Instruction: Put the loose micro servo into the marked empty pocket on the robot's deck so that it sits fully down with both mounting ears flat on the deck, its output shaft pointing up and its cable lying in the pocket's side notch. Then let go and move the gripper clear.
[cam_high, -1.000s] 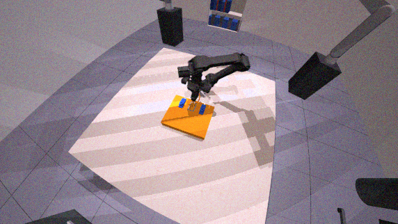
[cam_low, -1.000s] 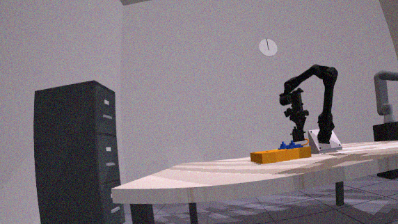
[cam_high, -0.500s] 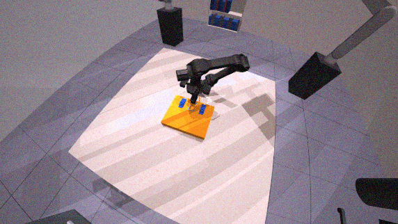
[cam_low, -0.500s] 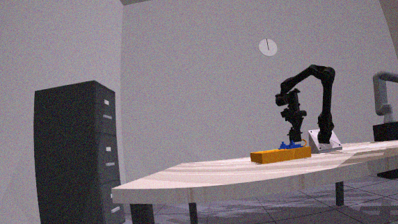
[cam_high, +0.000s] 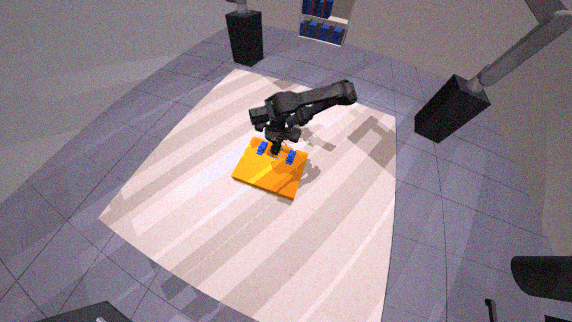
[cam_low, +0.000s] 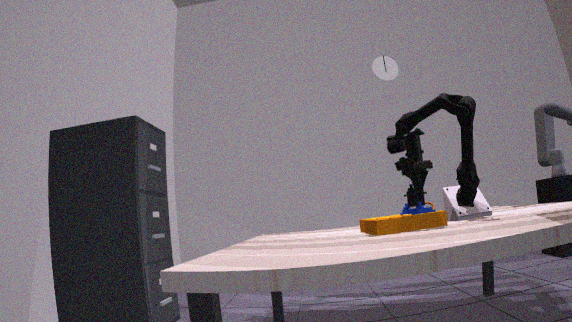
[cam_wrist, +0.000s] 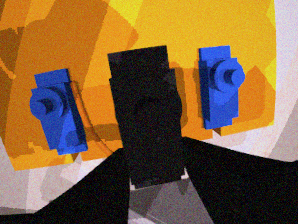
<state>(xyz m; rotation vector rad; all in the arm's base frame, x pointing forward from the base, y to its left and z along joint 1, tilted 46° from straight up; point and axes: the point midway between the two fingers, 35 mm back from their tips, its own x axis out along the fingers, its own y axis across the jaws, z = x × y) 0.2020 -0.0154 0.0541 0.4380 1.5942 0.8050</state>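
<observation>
The orange deck (cam_high: 260, 176) (cam_low: 390, 225) (cam_wrist: 193, 10) lies on the table with two blue servos mounted in it. One servo (cam_high: 262, 147) (cam_wrist: 56, 112) is to the left and the other servo (cam_high: 290, 156) (cam_wrist: 220, 86) to the right. My gripper (cam_high: 274, 149) (cam_low: 415, 199) (cam_wrist: 153, 149) points straight down between them, very low over the deck, and is shut on the loose micro servo. That servo shows black between the fingertips and hides the marked pocket in the wrist view. In the side view, blue servo bodies (cam_low: 415, 209) and an orange cable (cam_low: 429, 204) show just under the fingers.
The arm's base mount (cam_low: 466, 202) stands right behind the deck. Two black stands (cam_high: 244, 37) (cam_high: 450, 107) rise beyond the table's far edges. A shelf with blue boxes (cam_high: 322, 22) is at the back. A black filing cabinet (cam_low: 110, 215) stands left of the table.
</observation>
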